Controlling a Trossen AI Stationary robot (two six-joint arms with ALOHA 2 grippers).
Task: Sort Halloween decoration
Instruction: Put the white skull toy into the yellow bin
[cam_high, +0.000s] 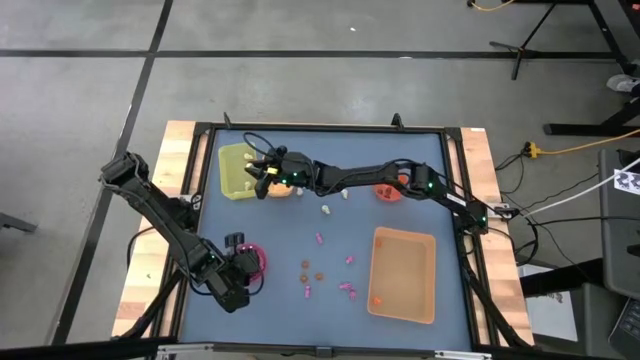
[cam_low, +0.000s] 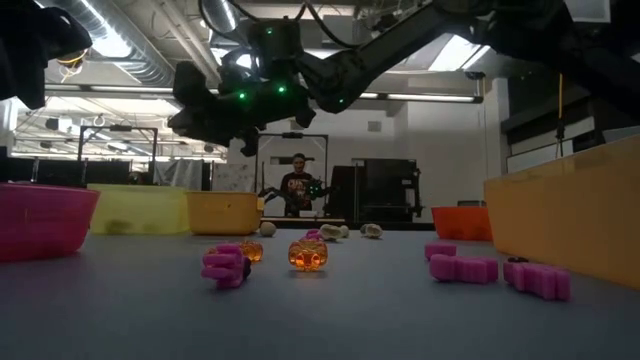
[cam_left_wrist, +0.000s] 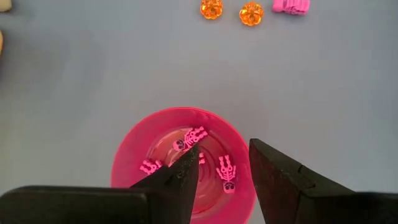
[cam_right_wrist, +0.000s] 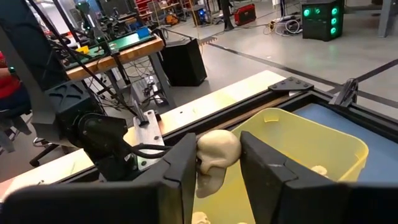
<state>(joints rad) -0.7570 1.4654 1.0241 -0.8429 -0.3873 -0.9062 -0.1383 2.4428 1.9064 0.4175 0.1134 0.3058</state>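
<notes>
The sorting looks partly done, with a fair share left. The right hand reaches far across the bench and hangs over the yellow-green tray at the far left corner, its fingers clamped on a cream-white skull; at least one more pale piece already lies in that tray, so the white trinkets seem to be going there, and this one has not been let go. The left hand hovers over the pink bowl at the near left, its fingers apart and holding nothing; inside the bowl lie several magenta skeletons, so pink pieces are collecting there. An orange bowl sits just beside the yellow-green tray and a red bowl stands farther right under the right arm; what they contain cannot be made out. The big orange tray on the right holds one small orange piece near its corner. Still loose on the bench are a few cream-white skulls near the middle, three orange pumpkins, and a scatter of magenta pieces towards the near edge. I judge that most of the pink and orange trinkets remain to be sorted, along with the last white ones.
</notes>
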